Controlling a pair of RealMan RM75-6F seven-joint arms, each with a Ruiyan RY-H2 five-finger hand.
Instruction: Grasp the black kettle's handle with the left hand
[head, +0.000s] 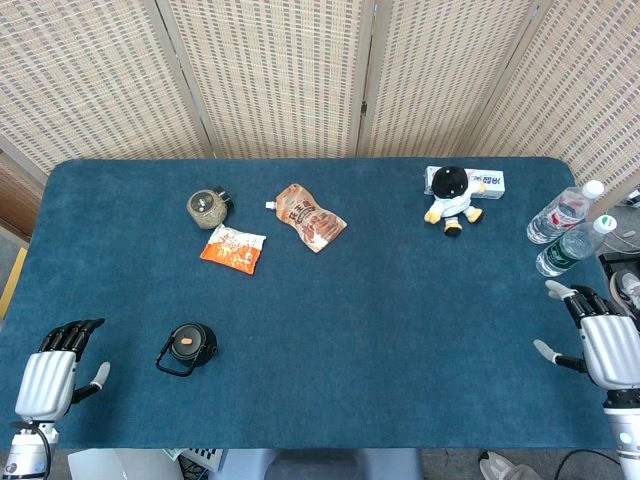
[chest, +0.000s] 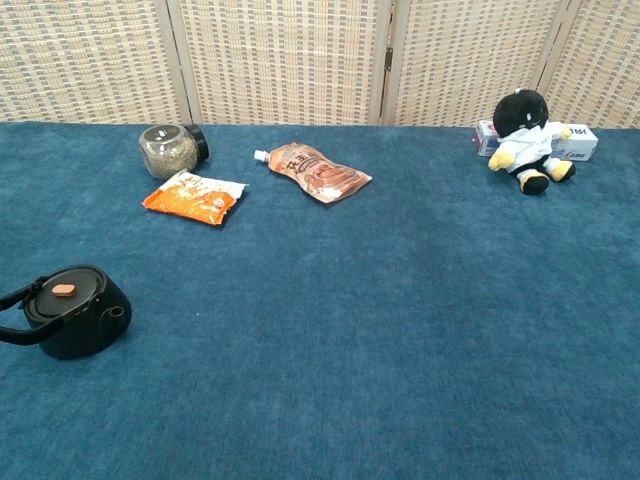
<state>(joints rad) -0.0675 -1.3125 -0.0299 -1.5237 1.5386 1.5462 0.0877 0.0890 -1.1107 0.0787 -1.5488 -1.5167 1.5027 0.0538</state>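
Note:
The black kettle (head: 190, 345) with an orange knob on its lid stands near the table's front left; its loop handle (head: 168, 364) points toward the front left. The chest view shows the kettle (chest: 72, 312) at the far left with its handle (chest: 14, 320) reaching the frame's edge. My left hand (head: 55, 368) hovers at the table's front left corner, fingers apart and empty, well to the left of the kettle. My right hand (head: 600, 340) is at the table's right edge, fingers spread, holding nothing. Neither hand shows in the chest view.
A jar (head: 208, 208), an orange snack packet (head: 233, 248) and a brown pouch (head: 309, 217) lie behind the kettle. A plush toy (head: 452, 198) sits before a white box (head: 480, 181) at the back right. Two water bottles (head: 566, 230) stand at the right edge.

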